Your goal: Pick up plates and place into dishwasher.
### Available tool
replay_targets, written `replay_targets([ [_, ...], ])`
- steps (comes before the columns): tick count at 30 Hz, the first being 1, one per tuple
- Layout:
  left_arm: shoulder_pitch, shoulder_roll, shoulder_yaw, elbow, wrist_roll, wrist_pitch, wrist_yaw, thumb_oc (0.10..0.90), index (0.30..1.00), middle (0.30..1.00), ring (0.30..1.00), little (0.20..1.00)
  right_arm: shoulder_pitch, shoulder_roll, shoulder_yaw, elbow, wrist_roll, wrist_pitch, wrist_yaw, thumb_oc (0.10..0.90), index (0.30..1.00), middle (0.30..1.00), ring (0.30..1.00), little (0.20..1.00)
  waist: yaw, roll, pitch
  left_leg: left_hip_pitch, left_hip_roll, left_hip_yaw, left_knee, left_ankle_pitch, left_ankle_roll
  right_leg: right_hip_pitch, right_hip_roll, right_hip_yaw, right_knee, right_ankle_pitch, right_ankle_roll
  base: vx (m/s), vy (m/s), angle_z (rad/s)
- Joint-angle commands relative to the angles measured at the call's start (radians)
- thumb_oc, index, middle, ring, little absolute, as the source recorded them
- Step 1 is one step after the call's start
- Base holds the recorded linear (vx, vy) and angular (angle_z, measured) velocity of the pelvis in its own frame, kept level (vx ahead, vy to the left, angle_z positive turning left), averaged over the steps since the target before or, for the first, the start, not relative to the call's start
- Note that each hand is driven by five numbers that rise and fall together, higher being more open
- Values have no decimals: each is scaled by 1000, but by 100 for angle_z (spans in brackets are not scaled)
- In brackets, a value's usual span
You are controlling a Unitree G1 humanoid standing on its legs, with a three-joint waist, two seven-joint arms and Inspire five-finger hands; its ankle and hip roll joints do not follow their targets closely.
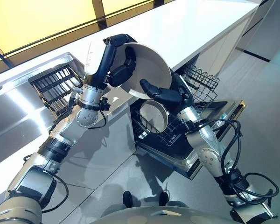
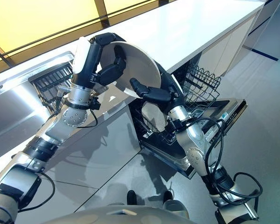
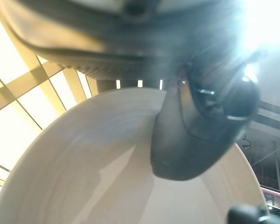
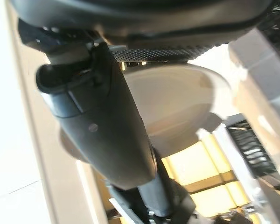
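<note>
Starting at the robot's left, the left hand (image 1: 115,65) is clenched on the large round cream ceramic plate (image 1: 149,70): its thumb lies curled across the plate's concave face, as the left wrist view shows, and the rest of the hand wraps the rim behind, so the plate hangs in the air, tilted on edge, just above the front edge of the long white countertop (image 1: 196,28). Further left of that hand sit the stainless steel sink (image 1: 18,112) and a dark slatted draining rack (image 1: 53,86), both well apart from the action. Moving right, the right hand (image 1: 161,93) meets the same plate at its lower rim, opposite the left hand's hold; its thumb reaches over the plate's concave face in the right wrist view, but whether its fingers truly close behind the rim I cannot tell. Directly below and just beyond the right hand stands the open dishwasher's pulled-out black wire rack (image 1: 200,86), where a smaller round cream plate (image 1: 154,115) already stands upright in the tines. The relation that matters: the held plate lies above the rack, its face turned towards the robot, and the right hand is the nearer one to the rack, so it seems best placed to carry the plate down on edge beside the standing plate.
</note>
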Motion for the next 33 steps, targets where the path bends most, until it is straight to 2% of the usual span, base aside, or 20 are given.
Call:
replay_targets([
  [1,-163,39,19,-72,3,-43,54,100,300,300,300,200,-114,16,2,-50,-21,-21,90,100,300,300,300,200,-1,-33,-86,33,-15,0,2,-108,-37,23,-39,-34,4,-19,75,0,0,0],
  [5,-184,58,14,-82,-8,-40,37,100,300,300,300,200,-124,-22,14,-21,-51,32,145,100,300,300,300,200,1,-36,-88,35,-15,-3,2,-108,-39,26,-38,-38,4,-19,75,0,0,0],
  [14,-162,55,23,-92,-8,-25,10,100,300,300,300,200,-125,-14,-6,-13,-62,-15,112,100,300,300,300,200,3,-34,-84,37,-16,-7,2,-109,-38,28,-38,-37,4,-20,74,0,0,0],
  [15,-155,56,26,-93,-12,-20,-1,152,345,345,345,252,-121,-13,-9,-17,-66,-15,110,100,300,300,300,200,3,-34,-85,37,-15,-6,2,-110,-38,28,-38,-36,4,-20,75,0,0,0],
  [16,-145,58,31,-91,-17,-18,-13,800,900,900,900,900,-112,-14,-15,-22,-71,-16,110,100,300,300,300,200,4,-33,-85,38,-15,-6,2,-111,-37,28,-38,-36,4,-20,76,0,0,0],
  [19,-104,70,53,-92,-50,-25,-42,800,900,900,900,900,-88,-25,-36,-27,-91,-25,117,100,300,300,300,200,4,-33,-85,32,-16,-6,2,-100,-36,21,-40,-36,4,-8,77,0,0,0],
  [20,-82,83,79,-101,-120,-36,-83,800,900,900,900,900,-73,-37,-52,-30,-101,-29,117,100,300,300,300,200,7,-33,-86,38,-15,-7,2,-110,-38,27,-40,-36,4,-18,79,0,0,0],
  [22,-48,97,131,-124,-372,-64,-193,800,900,900,900,900,-54,-60,-79,-30,-117,-40,117,100,300,300,300,200,11,-33,-85,32,-14,-7,2,-98,-37,23,-42,-39,4,-7,78,19,0,0],
  [23,-39,93,145,-132,-431,-61,-227,800,900,900,900,900,-49,-62,-84,-28,-122,-43,115,100,300,300,300,200,13,-33,-84,33,-14,-8,2,-98,-37,23,-42,-40,4,-7,78,0,0,0],
  [24,-1,67,194,-174,-515,-36,-316,800,900,900,900,900,-35,-66,-101,-22,-145,-55,118,100,300,300,300,200,18,-32,-84,33,-12,-10,2,-96,-38,25,-42,-42,4,-7,78,0,0,0],
  [25,33,54,225,-218,-537,15,-367,800,900,900,900,900,-24,-70,-120,-23,-167,-61,117,100,300,300,300,200,21,-29,-82,32,-11,-12,2,-96,-40,24,-42,-43,4,-7,79,0,0,0],
  [29,136,70,308,-363,-609,203,-442,800,900,900,900,900,26,-109,-199,-68,-182,-64,94,100,300,300,300,200,37,-24,-74,33,-11,-26,2,-94,-41,30,-42,-51,4,-8,81,0,0,0],
  [31,195,80,373,-410,-614,197,-417,800,900,900,900,900,59,-123,-240,-86,-184,-68,81,100,300,300,300,200,50,-23,-71,32,-12,-35,2,-94,-40,34,-43,-58,4,-11,81,0,0,0],
  [33,217,83,396,-422,-636,189,-401,800,900,900,900,900,71,-126,-252,-90,-185,-71,75,100,300,300,300,200,53,-22,-72,32,-12,-39,2,-93,-40,36,-43,-61,4,-12,81,3,-2,4],
])
